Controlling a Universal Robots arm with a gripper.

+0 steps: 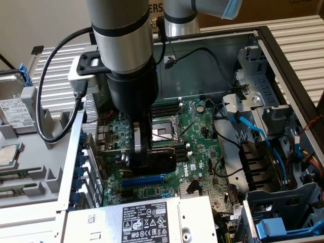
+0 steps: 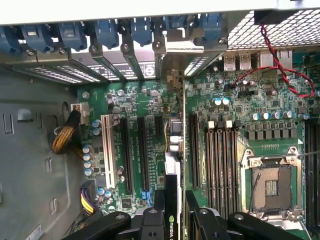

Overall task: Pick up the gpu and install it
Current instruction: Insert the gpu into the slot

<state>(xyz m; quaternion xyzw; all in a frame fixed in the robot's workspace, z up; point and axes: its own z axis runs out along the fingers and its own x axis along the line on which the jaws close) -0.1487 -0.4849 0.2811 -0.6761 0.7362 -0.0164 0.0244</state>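
While the end effector (image 2: 175,199) grips it, the gpu (image 2: 172,175) (black, slab-shaped) stands upright.

I read a green NVIDIA eye logo on the edge of the gpu (image 2: 171,222) gripped in my tool (image 2: 174,197). At six o'clock in the exterior view, the power supply label (image 1: 147,223) says DELL; the motherboard (image 1: 202,144) carries a white DELL mark.

I have arm (image 1: 121,40) vertical, wrist pointing straight down; gripper (image 1: 146,153) low, fingers (image 2: 201,217) partly closed, clamping gpu (image 2: 172,182) from both sides, card held upright on edge between them
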